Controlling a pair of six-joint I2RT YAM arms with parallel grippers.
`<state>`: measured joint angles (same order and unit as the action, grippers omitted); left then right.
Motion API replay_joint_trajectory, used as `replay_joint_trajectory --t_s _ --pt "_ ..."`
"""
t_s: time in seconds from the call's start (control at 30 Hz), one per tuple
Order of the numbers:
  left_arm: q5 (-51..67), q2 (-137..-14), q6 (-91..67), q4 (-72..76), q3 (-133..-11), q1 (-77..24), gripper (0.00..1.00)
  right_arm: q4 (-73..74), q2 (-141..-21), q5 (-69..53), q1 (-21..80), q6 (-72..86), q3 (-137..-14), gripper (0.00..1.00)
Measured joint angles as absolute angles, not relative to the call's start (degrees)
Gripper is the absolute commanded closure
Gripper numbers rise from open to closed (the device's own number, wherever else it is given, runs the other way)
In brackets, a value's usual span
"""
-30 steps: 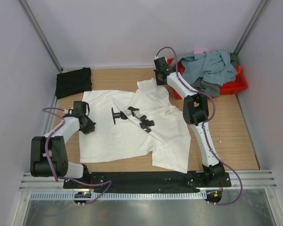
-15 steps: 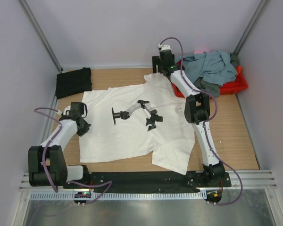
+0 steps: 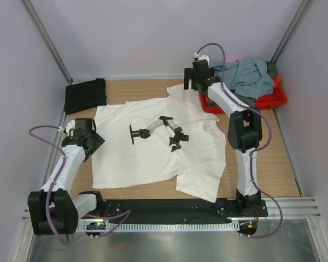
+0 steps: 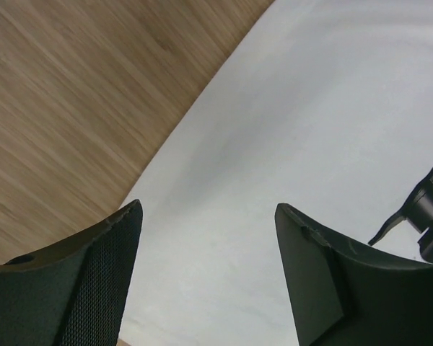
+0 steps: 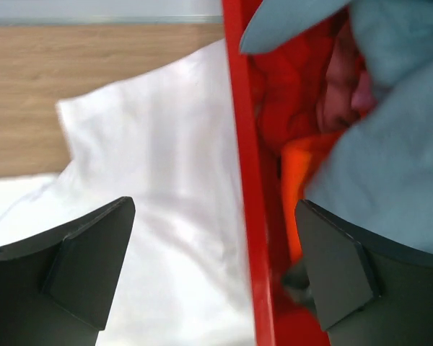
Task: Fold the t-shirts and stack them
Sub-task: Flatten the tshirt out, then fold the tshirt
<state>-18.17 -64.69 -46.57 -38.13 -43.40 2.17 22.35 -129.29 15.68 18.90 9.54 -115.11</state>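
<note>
This is a robotics lab cell we're looking at, not a laundry room: plain pale walls [image 3: 153,38] box the wooden worktop [image 3: 279,158] in on three sides, and aluminium posts [image 3: 46,38] rise from its far corners. Along the near edge, the left arm [image 3: 65,164] and right arm [image 3: 246,164] are bolted to a black base plate [image 3: 164,206] on a metal rail, with a slotted cable duct [image 3: 169,226] just below and purple cable [image 3: 44,127] looping off the left arm. The white t-shirt [image 3: 153,158] spread mid-worktop and the red tray [image 3: 273,101] of clothes at the far right corner lie in a bare, boxed-in rig.
</note>
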Motion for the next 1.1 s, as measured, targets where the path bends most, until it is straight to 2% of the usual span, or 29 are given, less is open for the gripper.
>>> replay_joint_trajectory --t_s 0.1,0.23,0.37,0.5,0.63,0.8,0.93,1.1 --pt "-16.91 -62.13 -47.68 -38.72 -40.27 2.20 0.25 21.63 -116.62 15.92 23.00 10.94 -103.66 0.00" --pt "-16.08 -57.71 -50.96 -42.04 -37.01 -0.12 0.26 19.62 -102.69 14.94 33.47 13.96 -91.81 0.00" --pt "-15.68 -57.28 -54.61 -46.54 -37.98 -9.17 0.22 18.13 -93.25 13.76 43.27 19.97 -77.38 0.00" --pt "-18.28 -55.70 -60.80 -53.76 -40.71 -23.24 0.20 20.86 -90.74 16.62 48.93 25.32 -65.49 0.00" --pt "-16.80 -51.05 -67.92 -56.64 -38.09 -30.22 0.21 24.99 -89.86 20.25 54.37 29.10 -59.92 0.00" --pt "-15.29 -42.48 -76.86 -58.17 -25.80 -30.76 0.31 25.87 -82.32 20.47 55.59 31.55 -54.46 0.00" --pt "-16.45 -29.95 -84.38 -61.23 -20.45 -30.81 0.30 25.96 -76.40 20.49 55.11 31.83 -53.43 0.00" --pt "-18.26 -32.40 -89.47 -61.60 -20.67 -30.81 0.26 26.00 -72.18 20.45 55.11 31.81 -51.94 0.00"
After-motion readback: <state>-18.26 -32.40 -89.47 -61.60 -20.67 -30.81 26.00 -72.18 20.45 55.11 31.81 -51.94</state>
